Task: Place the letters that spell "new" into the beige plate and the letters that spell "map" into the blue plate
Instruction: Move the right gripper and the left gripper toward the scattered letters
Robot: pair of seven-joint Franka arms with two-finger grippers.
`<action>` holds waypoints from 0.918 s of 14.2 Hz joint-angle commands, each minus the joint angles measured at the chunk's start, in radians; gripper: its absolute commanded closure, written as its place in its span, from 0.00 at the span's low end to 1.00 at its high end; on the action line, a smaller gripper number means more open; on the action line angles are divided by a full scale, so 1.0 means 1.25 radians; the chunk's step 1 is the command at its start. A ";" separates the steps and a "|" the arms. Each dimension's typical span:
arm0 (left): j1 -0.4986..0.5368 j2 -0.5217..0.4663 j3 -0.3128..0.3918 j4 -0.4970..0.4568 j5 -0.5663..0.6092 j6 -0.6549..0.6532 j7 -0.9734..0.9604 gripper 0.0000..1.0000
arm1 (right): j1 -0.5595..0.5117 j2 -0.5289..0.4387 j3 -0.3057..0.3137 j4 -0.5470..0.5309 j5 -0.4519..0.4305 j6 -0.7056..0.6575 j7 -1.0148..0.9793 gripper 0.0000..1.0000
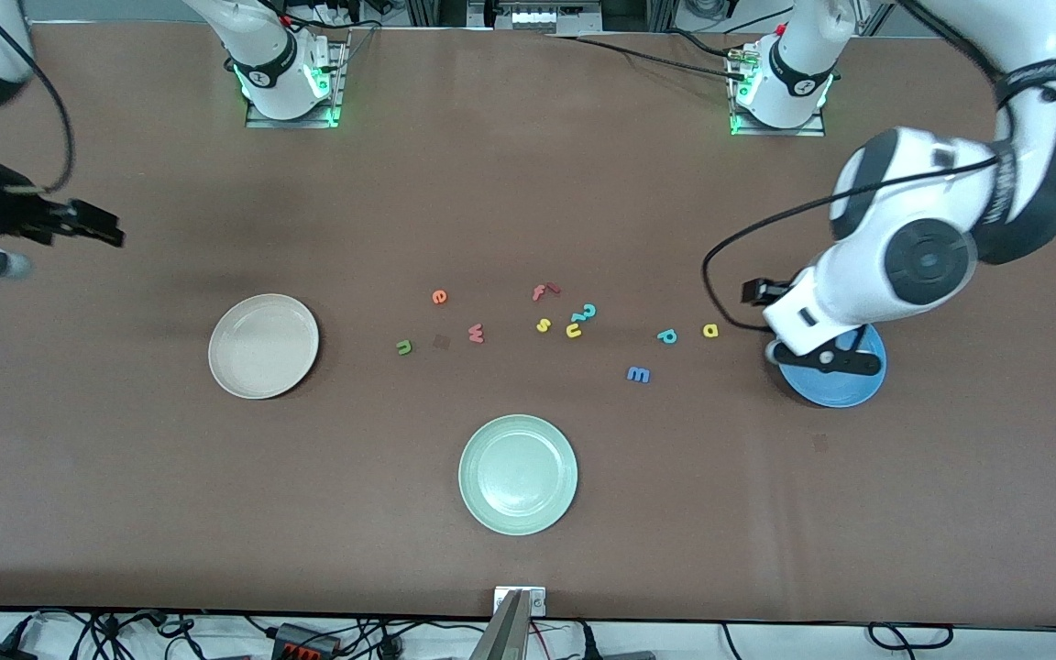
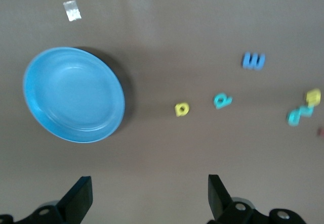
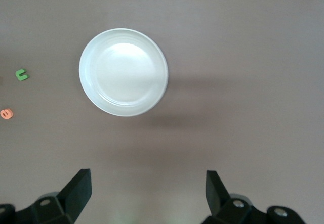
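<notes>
Jaws wide, empty on both: left gripper point(image 2: 149, 198) over blue plate point(image 1: 844, 390); right gripper point(image 3: 147, 198) hovers beside beige plate point(image 1: 263, 346). Letters n point(image 1: 404, 346), e point(image 1: 439, 296), w point(image 1: 476, 333), m point(image 1: 638, 374), p point(image 1: 666, 336), a point(image 1: 709, 330) lie on tabletop point(image 1: 528, 513) between plates: probably light, soft foam; pinch edgewise.

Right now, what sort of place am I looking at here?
Probably a robotics lab bench: two arms bolted to a brown table, cables trailing along its edge, and foam letters like the orange "e" scattered between plates such as the blue plate.
</notes>
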 commanded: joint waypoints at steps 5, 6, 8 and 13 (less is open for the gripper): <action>-0.069 0.131 0.006 0.019 -0.064 0.201 -0.636 0.00 | 0.198 0.194 0.000 0.005 0.004 0.160 0.068 0.00; -0.071 0.144 0.006 0.019 -0.098 0.236 -0.724 0.00 | 0.227 0.228 0.002 0.005 0.004 0.192 0.105 0.00; -0.071 0.164 0.006 0.008 -0.167 0.320 -0.882 0.00 | 0.281 0.283 0.002 0.008 0.011 0.252 0.175 0.00; -0.085 0.230 0.008 -0.020 -0.169 0.442 -1.038 0.00 | 0.383 0.397 0.002 0.024 0.015 0.393 0.305 0.00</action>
